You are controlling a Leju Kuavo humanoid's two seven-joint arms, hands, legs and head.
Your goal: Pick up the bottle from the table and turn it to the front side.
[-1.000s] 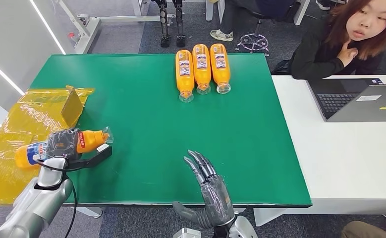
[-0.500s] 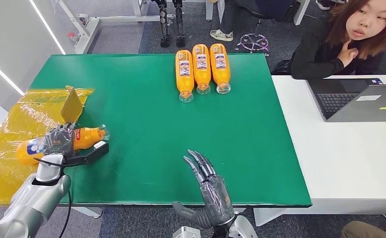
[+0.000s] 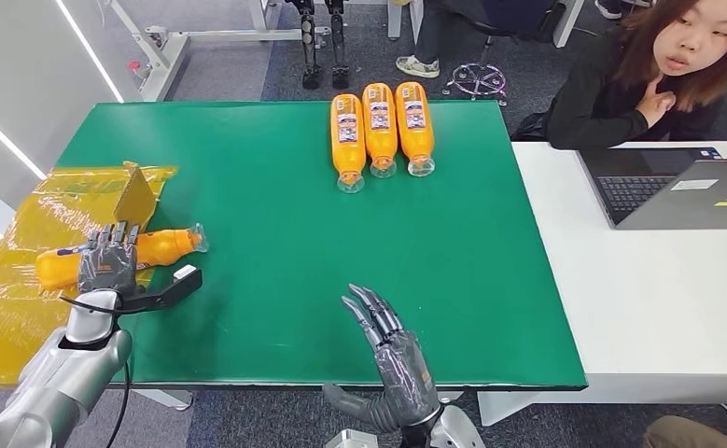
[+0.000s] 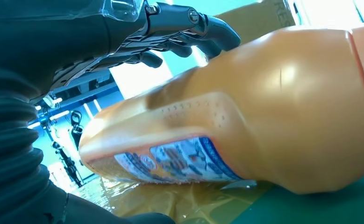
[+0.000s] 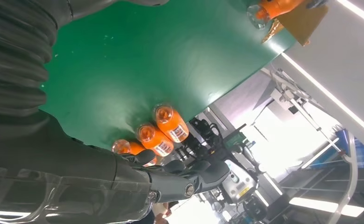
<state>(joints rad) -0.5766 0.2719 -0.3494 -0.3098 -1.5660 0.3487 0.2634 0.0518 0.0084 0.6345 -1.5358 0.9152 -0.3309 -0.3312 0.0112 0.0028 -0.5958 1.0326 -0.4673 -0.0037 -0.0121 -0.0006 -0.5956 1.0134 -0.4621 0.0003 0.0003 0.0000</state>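
Lying at your frame's left, bottle (image 3: 159, 248) on counter (image 3: 275, 233) under left hand (image 3: 107, 263), fingers spread; right hand (image 3: 392, 350) spread, empty.

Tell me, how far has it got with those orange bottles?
Three bottles lie in a neat row at the far side of the green table, labels facing up, so those look finished. The left hand rests over a fourth bottle lying at the table's left edge, fingers spread rather than gripping. Lifting and turning it remains. The right hand waits open.

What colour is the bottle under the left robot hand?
Orange, with a clear cap; the bottle shows best in the head view.
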